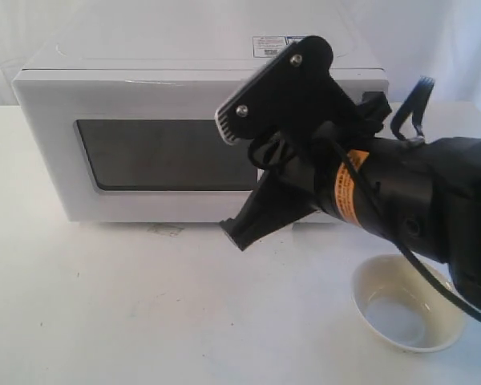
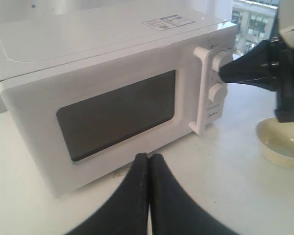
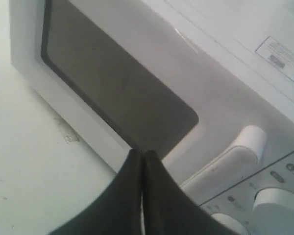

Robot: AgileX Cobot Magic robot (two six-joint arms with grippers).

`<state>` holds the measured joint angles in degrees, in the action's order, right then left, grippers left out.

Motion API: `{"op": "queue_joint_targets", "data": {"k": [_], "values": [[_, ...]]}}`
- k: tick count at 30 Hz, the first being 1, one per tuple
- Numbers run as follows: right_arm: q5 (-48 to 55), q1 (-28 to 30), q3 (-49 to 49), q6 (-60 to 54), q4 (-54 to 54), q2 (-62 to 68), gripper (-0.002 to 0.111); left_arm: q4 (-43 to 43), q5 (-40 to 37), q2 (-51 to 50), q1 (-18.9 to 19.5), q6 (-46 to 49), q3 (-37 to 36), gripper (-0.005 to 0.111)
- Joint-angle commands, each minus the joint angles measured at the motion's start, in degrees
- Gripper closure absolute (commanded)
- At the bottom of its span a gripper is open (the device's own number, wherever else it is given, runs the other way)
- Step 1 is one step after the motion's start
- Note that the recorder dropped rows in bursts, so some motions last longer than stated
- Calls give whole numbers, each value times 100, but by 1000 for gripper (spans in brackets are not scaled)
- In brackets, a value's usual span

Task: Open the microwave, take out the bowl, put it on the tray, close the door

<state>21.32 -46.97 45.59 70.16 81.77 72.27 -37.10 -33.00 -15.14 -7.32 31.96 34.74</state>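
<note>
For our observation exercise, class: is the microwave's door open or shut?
Shut. The door lies flush against the microwave, its handle beside the knobs, no gap showing.

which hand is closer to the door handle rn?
The right hand: its shut tip is at the knobs, right beside the handle. The left hand sits back, opposite the window.
</note>
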Motion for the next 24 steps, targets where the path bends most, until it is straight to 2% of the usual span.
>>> {"op": "queue_joint_targets", "data": {"k": [1,6,13,24], "values": [[344,-52,-229,71,-37,-213,108,264,356,46,-14,-46,-28,107],[284,-52,-240,71,-199,-247,108,291,563,46,-14,4,-28,107],[284,-52,-240,71,-199,-247,108,290,193,46,-14,4,-28,107],[270,-52,-240,71,-199,-247,108,290,182,46,-14,4,-28,107]]}}
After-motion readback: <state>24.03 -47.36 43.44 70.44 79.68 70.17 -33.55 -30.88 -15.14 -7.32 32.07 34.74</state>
